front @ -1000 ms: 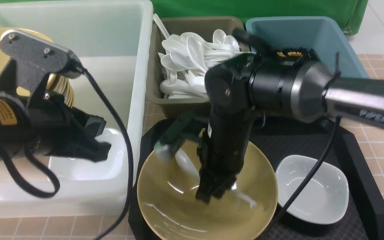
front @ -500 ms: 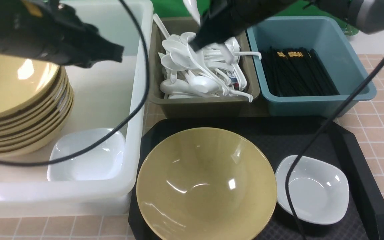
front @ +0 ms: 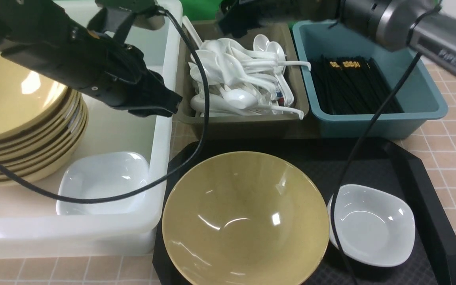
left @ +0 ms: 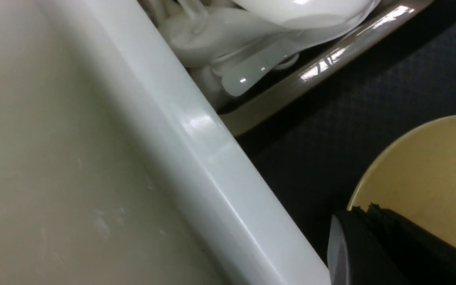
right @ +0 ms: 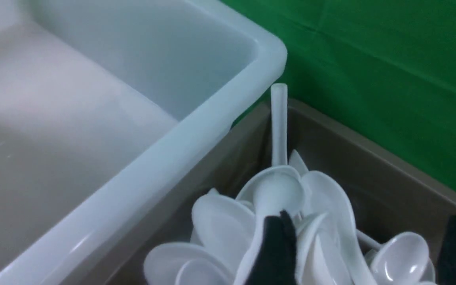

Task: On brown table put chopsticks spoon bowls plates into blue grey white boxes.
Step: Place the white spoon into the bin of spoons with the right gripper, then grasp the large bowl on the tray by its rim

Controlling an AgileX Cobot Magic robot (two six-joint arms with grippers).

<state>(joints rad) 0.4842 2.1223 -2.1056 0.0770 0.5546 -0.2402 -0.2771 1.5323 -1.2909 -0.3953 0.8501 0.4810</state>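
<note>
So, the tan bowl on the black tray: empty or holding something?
Empty. In the front view the bowl shows a bare glossy inside, nothing lying in it; the spoons are piled in the grey-brown box.

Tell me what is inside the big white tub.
Inside the white tub: a stack of tan bowls at its left and one small white plate near the front. The left arm covers part of the far end; what lies under it cannot be seen.
</note>
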